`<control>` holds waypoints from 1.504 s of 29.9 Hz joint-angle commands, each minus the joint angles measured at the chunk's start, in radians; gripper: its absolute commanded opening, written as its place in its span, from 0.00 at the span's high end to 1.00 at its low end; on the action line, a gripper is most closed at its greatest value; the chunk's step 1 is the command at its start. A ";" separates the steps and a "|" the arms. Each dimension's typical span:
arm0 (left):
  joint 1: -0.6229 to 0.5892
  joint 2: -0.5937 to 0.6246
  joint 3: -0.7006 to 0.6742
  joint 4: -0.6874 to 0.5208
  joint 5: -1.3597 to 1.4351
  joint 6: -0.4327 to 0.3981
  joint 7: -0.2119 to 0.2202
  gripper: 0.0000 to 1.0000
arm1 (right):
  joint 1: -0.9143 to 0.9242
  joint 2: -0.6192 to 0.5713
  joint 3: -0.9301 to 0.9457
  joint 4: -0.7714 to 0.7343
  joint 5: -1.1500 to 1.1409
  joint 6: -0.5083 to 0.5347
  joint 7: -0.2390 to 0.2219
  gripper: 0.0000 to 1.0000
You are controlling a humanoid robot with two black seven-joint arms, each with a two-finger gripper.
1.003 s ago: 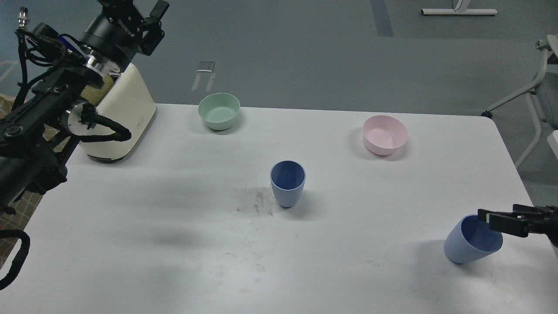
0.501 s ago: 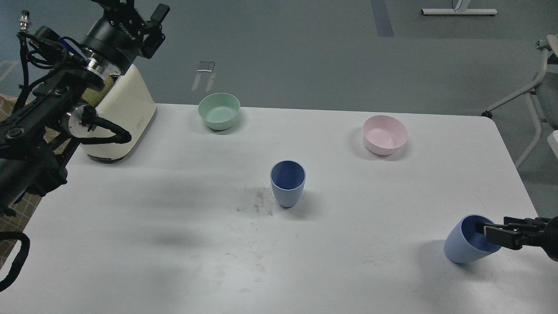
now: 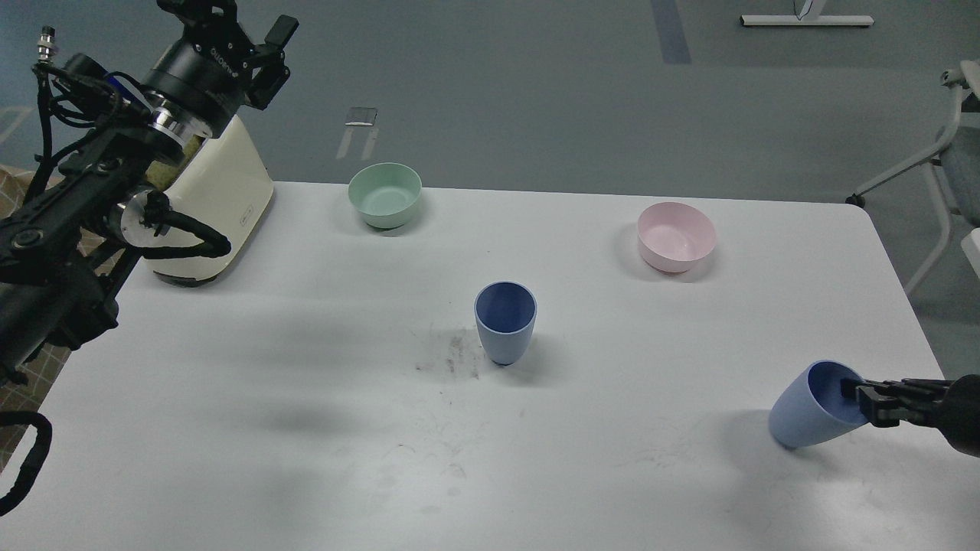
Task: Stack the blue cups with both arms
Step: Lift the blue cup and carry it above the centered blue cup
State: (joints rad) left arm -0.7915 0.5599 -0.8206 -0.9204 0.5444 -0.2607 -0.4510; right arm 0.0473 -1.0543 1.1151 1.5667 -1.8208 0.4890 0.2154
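One blue cup [image 3: 504, 321] stands upright near the middle of the white table [image 3: 306, 428]. The other blue cup [image 3: 802, 417] is tilted near the right front edge, mouth facing right. My right gripper [image 3: 861, 398] comes in from the right; its fingers pinch this cup's rim, one reaching inside, and hold it tilted. My left gripper [image 3: 233, 19] is raised at the top left above a cream appliance, far from both cups. Its fingers stand spread apart and hold nothing.
A mint-green bowl [image 3: 384, 194] sits at the back of the table and a pink bowl [image 3: 677, 236] at the back right. A cream appliance [image 3: 210, 207] stands at the back left under my left arm. A chair frame [image 3: 942, 153] stands off the table's right side.
The right gripper dropped from above the cup's rim into its mouth, and the tilted cup shifted slightly left. The left arm barely moved.
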 commanded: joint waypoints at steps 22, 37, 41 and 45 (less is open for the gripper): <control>0.000 0.000 -0.018 0.000 -0.004 -0.012 0.053 0.03 | 0.782 0.425 -0.326 -0.008 0.041 0.000 -0.137 1.00; 0.002 -0.011 -0.018 0.003 -0.034 -0.011 0.097 0.03 | 0.861 0.617 -0.520 -0.085 -0.101 0.000 -0.159 1.00; 0.000 -0.014 -0.018 0.003 -0.034 -0.009 0.097 0.03 | 0.858 0.639 -0.525 -0.099 -0.101 0.000 -0.166 1.00; 0.000 -0.014 -0.018 0.003 -0.034 -0.006 0.098 0.03 | 0.858 0.646 -0.544 -0.099 -0.101 0.000 -0.172 1.00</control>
State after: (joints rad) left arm -0.7905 0.5463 -0.8392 -0.9173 0.5108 -0.2692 -0.3536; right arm 0.9040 -0.4124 0.5887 1.4684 -1.9223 0.4887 0.0461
